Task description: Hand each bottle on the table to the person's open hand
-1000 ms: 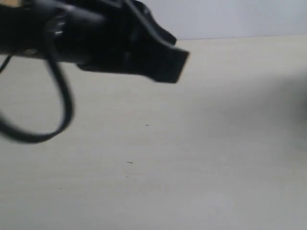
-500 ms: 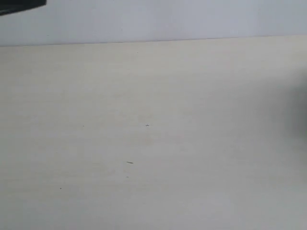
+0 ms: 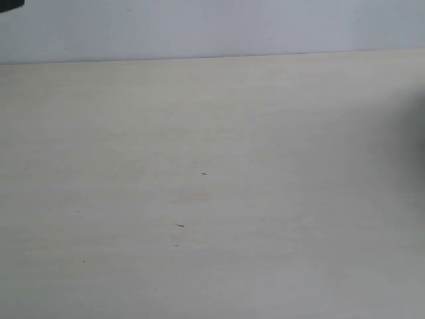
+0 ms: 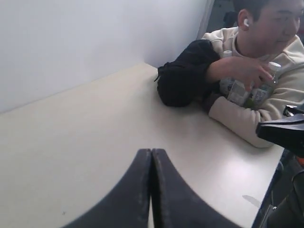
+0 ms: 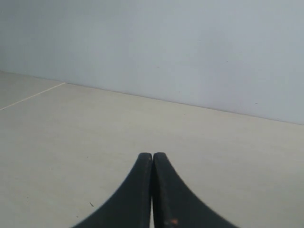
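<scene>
Two white-capped clear bottles (image 4: 237, 90) with white labels show only in the left wrist view. A seated person hugs them against the chest at the far end of the table (image 4: 71, 142). The person's hand (image 4: 244, 71) lies over them with bent fingers. My left gripper (image 4: 152, 151) is shut on nothing, high over the table and well short of the person. My right gripper (image 5: 152, 154) is also shut on nothing, above the beige table (image 5: 71, 142) and facing a pale wall. In the exterior view I see mostly tabletop (image 3: 212, 199).
The person's cream-sleeved forearm (image 4: 185, 76) rests on the table's far end. A black machine part (image 4: 285, 133) juts in beside the table edge there. A dark sliver (image 3: 10, 4) sits in the exterior view's top left corner. A pale wall (image 3: 212, 26) backs the table.
A second ago a black arm with a looping cable filled the upper left of the exterior view. It has pulled out toward the top left, and only a sliver remains.
</scene>
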Controlling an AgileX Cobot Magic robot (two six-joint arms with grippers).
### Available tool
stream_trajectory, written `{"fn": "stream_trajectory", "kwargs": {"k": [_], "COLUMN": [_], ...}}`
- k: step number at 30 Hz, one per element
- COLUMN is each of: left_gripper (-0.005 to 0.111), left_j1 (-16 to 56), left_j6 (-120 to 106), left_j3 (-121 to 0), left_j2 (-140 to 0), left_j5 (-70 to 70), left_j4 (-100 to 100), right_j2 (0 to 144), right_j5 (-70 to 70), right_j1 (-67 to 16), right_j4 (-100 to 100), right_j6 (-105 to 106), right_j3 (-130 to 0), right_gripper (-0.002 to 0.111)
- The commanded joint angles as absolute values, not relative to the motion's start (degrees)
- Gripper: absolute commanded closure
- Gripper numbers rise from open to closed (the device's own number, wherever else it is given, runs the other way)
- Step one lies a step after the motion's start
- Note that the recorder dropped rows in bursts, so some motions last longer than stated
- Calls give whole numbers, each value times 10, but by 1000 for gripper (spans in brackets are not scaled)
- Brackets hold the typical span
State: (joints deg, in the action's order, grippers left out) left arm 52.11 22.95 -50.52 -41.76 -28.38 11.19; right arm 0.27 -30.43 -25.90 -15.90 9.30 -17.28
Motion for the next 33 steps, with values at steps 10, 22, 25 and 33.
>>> {"fn": "stream_trajectory", "kwargs": {"k": [10,22,25,33], "left_gripper": [104,104,104,104], "left_j1": [174,125,125,85], "left_j6": [337,332,332,335], "left_j3": [-251,-64,-27,0], "left_j2": [-201,0,0,0], "left_j5": [-267,-110,-76,-48], "left_j4": [96,193,194,191], "right_j2": [0,0,0,0], "right_j5": [-298,-298,-298,-298], "right_j1": [-261,-261,-261,-261], "right_j4": [-161,-161,-161,-161], "right_j6": [94,94,94,94], "right_j3": [-170,-170,-170,-170], "right_gripper": [108,108,108,108]}}
